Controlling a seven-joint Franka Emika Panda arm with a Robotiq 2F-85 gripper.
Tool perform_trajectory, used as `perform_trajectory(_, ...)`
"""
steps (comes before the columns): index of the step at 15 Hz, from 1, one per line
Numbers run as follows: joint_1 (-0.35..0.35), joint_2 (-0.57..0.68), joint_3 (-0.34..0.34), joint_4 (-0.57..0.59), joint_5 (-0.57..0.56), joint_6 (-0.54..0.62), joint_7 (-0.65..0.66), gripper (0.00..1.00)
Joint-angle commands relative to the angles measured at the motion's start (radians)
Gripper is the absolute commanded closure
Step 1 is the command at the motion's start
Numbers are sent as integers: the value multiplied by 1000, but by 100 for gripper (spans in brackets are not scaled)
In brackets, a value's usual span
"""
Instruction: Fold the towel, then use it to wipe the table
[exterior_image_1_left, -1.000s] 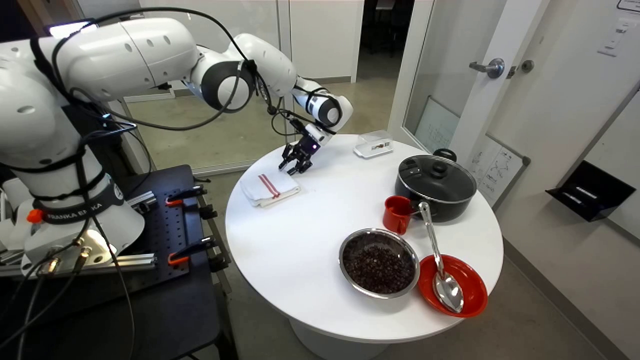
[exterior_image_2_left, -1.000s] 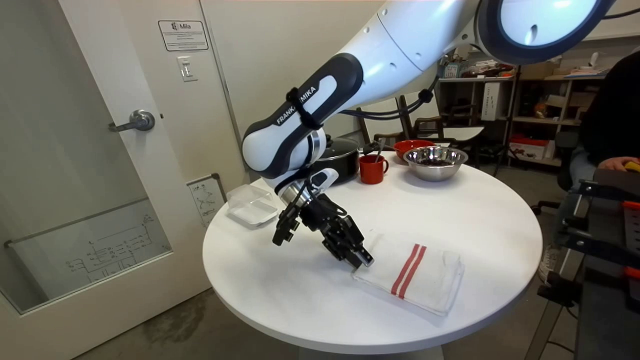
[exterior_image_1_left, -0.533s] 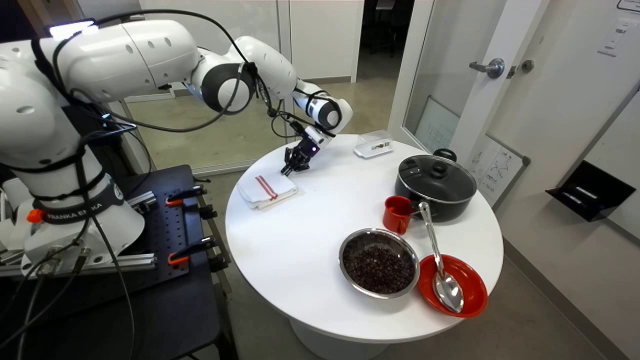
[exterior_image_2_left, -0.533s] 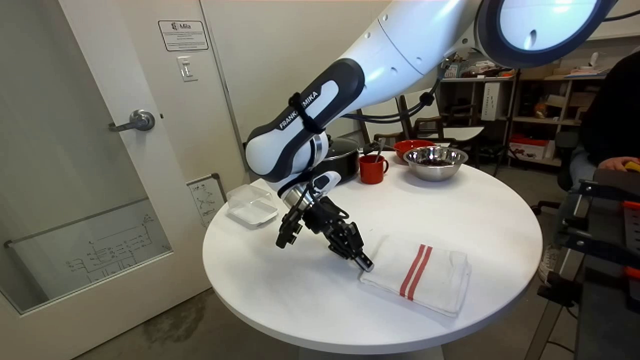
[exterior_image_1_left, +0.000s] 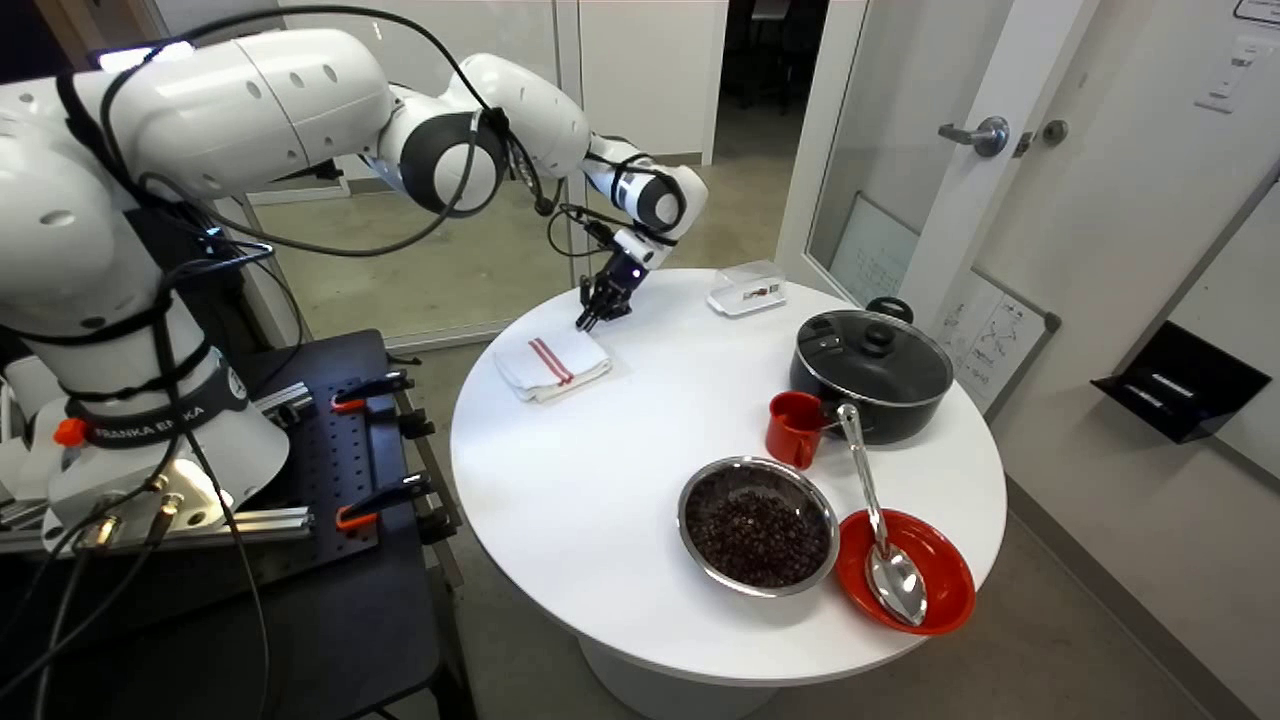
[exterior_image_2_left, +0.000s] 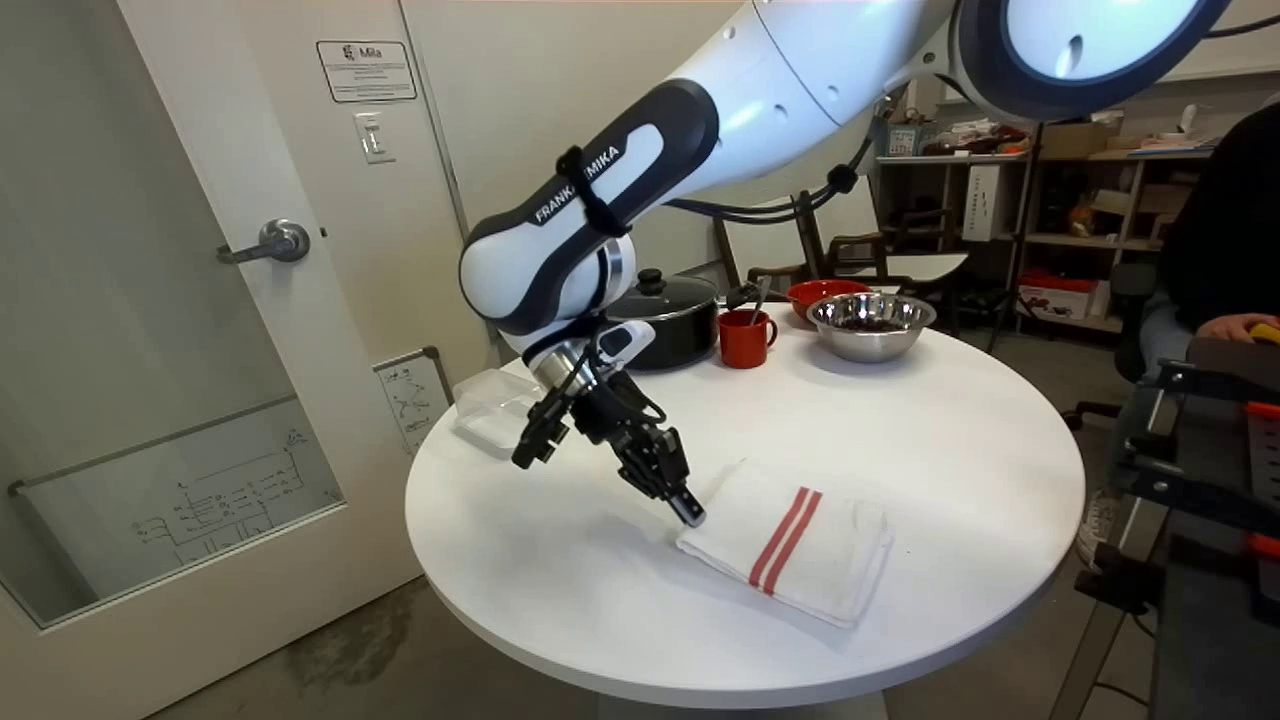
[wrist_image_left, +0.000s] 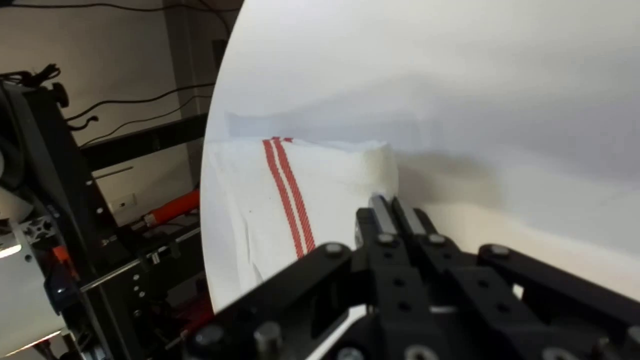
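Note:
The towel (exterior_image_1_left: 570, 368), white with two red stripes, lies folded in a flat rectangle on the round white table (exterior_image_1_left: 610, 500). It also shows in an exterior view (exterior_image_2_left: 830, 550) and in the wrist view (wrist_image_left: 332, 182). My gripper (exterior_image_1_left: 586, 324) reaches down at a slant to the towel's edge on the side away from the robot base. Its fingertips (exterior_image_2_left: 688, 512) are shut on that edge. In the wrist view the two fingers (wrist_image_left: 392, 202) lie close together at the cloth; the pinched bit between them is hidden.
A clear plastic box (exterior_image_1_left: 748, 290) stands near the table's edge by the door. A black lidded pot (exterior_image_1_left: 872, 375), a red mug (exterior_image_1_left: 793, 430), a metal bowl of dark beans (exterior_image_1_left: 758, 527) and a red bowl (exterior_image_1_left: 955, 575) with a spoon (exterior_image_1_left: 897, 585) stand across the table.
The gripper's fingers have closed at the towel's edge. The towel first shifted towards the robot base, then slid back the opposite way together with the gripper.

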Motion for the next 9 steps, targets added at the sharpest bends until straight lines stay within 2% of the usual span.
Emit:
perform_trajectory(1,40,-63,-20,22,-31,70,23,99)
perform_trajectory(6,78,-117,-59,15,-80,193,53,99)
perform_trajectory(9,109,-135,-102,1,-132,326,87,99)
